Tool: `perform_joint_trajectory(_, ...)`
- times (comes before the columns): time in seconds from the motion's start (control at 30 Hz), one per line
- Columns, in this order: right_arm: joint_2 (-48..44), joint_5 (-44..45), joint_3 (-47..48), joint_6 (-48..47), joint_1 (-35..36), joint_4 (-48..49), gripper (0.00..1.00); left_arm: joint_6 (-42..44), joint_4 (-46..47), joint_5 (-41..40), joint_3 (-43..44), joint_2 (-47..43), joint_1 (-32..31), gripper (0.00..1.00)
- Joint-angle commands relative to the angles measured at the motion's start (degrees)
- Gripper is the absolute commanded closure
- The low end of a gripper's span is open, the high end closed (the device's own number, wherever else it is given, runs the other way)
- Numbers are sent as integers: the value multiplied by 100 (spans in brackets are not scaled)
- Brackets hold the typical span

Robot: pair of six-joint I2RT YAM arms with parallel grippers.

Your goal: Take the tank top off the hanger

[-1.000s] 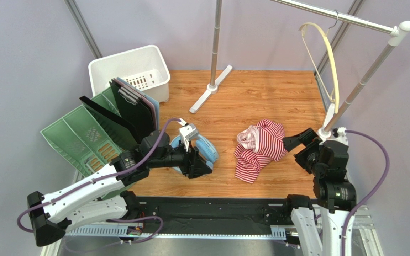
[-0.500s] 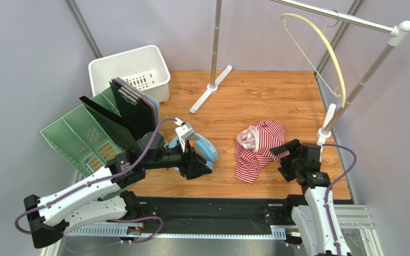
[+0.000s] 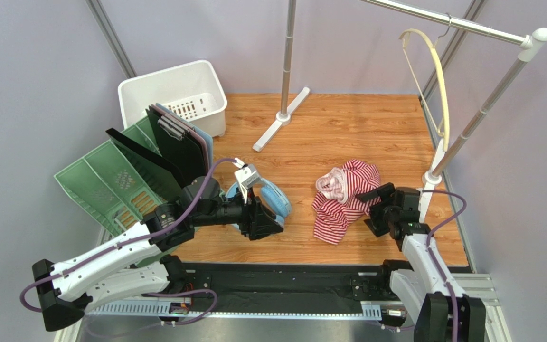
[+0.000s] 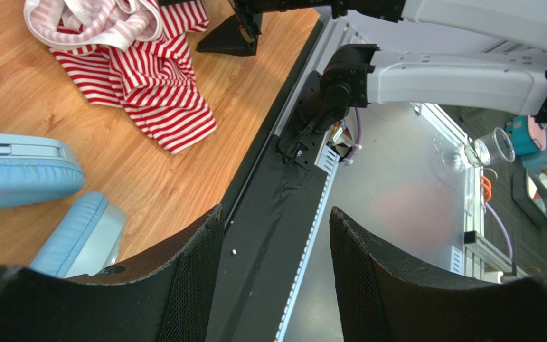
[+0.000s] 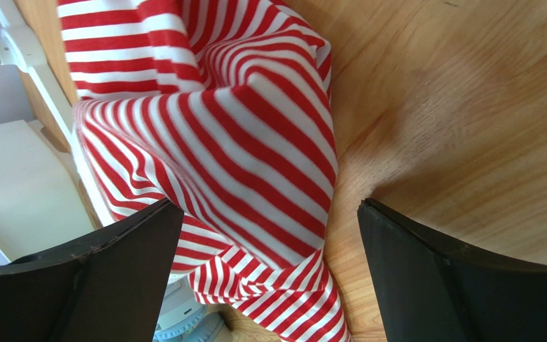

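The red-and-white striped tank top (image 3: 344, 198) lies crumpled on the wooden table, off the hanger; it also shows in the left wrist view (image 4: 137, 60) and fills the right wrist view (image 5: 226, 142). The cream hanger (image 3: 437, 78) hangs bare from the silver rail at the upper right. My right gripper (image 3: 370, 211) is open, low at the tank top's right edge, holding nothing. My left gripper (image 3: 273, 222) is open and empty, left of the tank top near the table's front edge.
A pair of blue headphones lies by my left gripper. A white basket (image 3: 173, 96) and a green rack with dark folders (image 3: 123, 174) stand at the left. The clothes rack's post (image 3: 287, 64) and right leg (image 3: 469, 121) stand at the back and right.
My right arm has dropped lower and moved in toward the tank top's right edge. The bare hanger swung left and back on the rail. The left arm has barely moved.
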Motion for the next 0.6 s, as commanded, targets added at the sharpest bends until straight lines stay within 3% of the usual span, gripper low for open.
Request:
perform_joint_trajectory(0.0,508,-167,128,27,47,823,1,-61,178,-21,18,0,-53,38)
perform_joint_trajectory(0.1,799,-97,163,-17,187,1061,4,-61,134,-47,36,-26,-53,38)
perform_joint_trajectory(0.3,1054,0,128,-183,232,1413,23,-79,38,-65,71,-44,-62,38)
perform_joint_trajectory(0.57,809,-455,558,-1464,232,1194,99,61,20,84,291,184,-71,29)
